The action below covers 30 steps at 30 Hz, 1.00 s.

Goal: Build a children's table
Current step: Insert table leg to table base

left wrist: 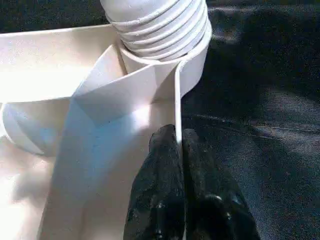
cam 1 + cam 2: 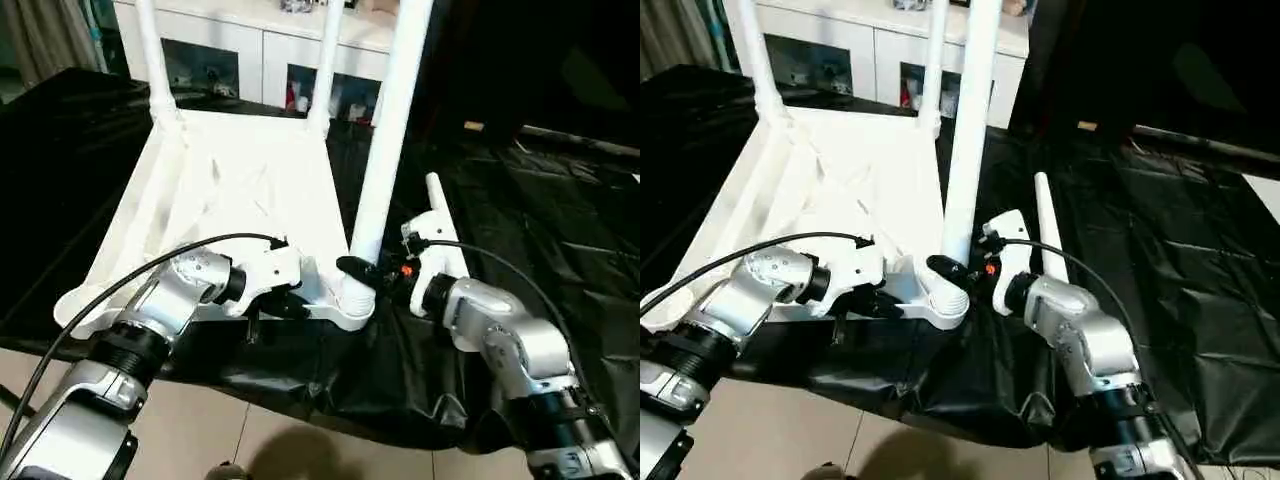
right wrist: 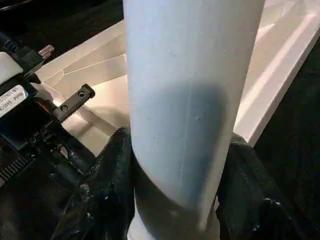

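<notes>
The children's table top [image 2: 240, 190] lies upside down on the black sheet, ribs up. Two white legs [image 2: 150, 50] [image 2: 328, 60] stand in its far corner sockets. A third leg [image 2: 385, 150] stands in the near right socket [image 1: 165, 45], where its ribbed end shows. My right gripper [image 2: 362, 270] is shut around this leg just above the socket, with a black finger [image 3: 107, 175] on either side of the tube. My left gripper [image 1: 175, 137] is shut on the top's thin front rim beside that socket. One loose leg [image 2: 1048, 225] lies on the sheet to the right.
The black-sheeted work table [image 2: 560, 220] spreads to the right and back. Its front edge hangs over the tiled floor [image 2: 300, 440] just below my wrists. A white glass-door cabinet [image 2: 240, 45] stands behind. Black cables loop over both forearms.
</notes>
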Available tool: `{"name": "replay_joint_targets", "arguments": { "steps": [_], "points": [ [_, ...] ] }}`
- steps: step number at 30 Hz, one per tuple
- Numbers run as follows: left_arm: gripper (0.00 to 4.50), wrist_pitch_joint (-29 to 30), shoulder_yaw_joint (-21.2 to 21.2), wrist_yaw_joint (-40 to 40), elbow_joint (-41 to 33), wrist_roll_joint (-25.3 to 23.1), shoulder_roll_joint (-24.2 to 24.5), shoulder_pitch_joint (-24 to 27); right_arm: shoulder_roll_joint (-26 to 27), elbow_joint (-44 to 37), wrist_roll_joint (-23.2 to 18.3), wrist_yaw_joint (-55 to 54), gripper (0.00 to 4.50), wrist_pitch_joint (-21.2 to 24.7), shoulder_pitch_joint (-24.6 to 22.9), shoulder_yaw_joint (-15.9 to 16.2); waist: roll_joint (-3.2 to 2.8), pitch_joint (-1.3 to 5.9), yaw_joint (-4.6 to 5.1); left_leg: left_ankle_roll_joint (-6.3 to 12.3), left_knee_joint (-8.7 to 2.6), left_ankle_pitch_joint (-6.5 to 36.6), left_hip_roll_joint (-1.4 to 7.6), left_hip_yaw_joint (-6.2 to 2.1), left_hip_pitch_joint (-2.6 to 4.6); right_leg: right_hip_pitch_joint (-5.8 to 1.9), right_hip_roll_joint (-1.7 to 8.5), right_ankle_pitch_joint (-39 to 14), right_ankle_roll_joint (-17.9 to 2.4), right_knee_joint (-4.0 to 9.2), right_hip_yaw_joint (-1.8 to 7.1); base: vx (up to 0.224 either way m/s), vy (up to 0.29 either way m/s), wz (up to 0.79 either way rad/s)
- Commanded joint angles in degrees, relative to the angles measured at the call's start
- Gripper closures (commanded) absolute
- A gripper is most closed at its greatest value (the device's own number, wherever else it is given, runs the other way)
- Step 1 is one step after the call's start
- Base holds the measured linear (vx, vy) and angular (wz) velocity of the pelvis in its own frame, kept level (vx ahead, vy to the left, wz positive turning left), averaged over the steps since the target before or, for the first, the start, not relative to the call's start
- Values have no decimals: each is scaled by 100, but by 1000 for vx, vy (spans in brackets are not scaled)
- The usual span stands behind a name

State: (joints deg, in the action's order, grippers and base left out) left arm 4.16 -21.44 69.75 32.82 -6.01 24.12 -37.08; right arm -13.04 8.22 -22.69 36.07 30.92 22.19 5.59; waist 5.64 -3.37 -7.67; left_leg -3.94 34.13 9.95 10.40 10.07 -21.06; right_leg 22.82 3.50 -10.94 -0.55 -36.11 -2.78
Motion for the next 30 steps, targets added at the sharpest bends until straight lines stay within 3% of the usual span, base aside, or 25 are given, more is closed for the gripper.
{"name": "replay_joint_targets", "arguments": {
  "steps": [1, 9, 15, 20, 23, 25, 30],
  "points": [
    [450, -6, -33, -63, 88, -12, -84, -68, -32, 171, 89, -2, 264, -40, -19, -42, -38, 284, 54, -236, -480, 1684, 301, -122, 118, -142, 546, -2306, -657, 567, 282, 0, 0, 0],
    [450, 6, 133, -239, 161, 51, -107, -161, 86, 300, -39, 59, 264, -432, -376, -266, -33, 234, 74, -200, -500, 1977, 308, -153, 122, -88, 585, -2996, -471, 664, 281, 0, 0, 0],
    [450, -11, 185, -324, 208, 46, -121, -203, 233, 308, -62, 76, 264, -891, -816, -365, -35, 215, 74, -141, -532, 1970, 317, -160, 118, -83, 578, -2950, -494, 675, 279, 0, 0, 0],
    [450, -67, 232, -407, 315, 29, -143, -283, 295, 443, 288, 31, 264, -1653, -1069, -223, -50, 208, 73, -155, -547, 2146, 317, -177, 124, -73, 608, -3350, -392, 742, 269, 0, 0, 0],
    [450, -77, 239, -416, 315, 22, -127, -285, 323, 517, 428, 37, 265, -1963, -1198, -152, -51, 220, 78, -133, -577, 2027, 325, -173, 117, -95, 601, -3104, -440, 747, 257, 0, 0, 0],
    [450, -93, 246, -432, 333, 16, -124, -292, 350, 565, 571, 23, 265, -2258, -1320, -86, -61, 209, 81, -143, -573, 2170, 326, -170, 142, -70, 602, -3214, -447, 764, 257, 0, 0, 0],
    [450, -120, 212, -374, 369, -4, -116, -317, 273, 581, 734, 127, 265, -2285, -1407, 185, -35, 196, 130, -129, -576, 2321, 323, -196, 137, -68, 618, -3594, -385, 806, 249, 0, 0, 0]
  ]
}}
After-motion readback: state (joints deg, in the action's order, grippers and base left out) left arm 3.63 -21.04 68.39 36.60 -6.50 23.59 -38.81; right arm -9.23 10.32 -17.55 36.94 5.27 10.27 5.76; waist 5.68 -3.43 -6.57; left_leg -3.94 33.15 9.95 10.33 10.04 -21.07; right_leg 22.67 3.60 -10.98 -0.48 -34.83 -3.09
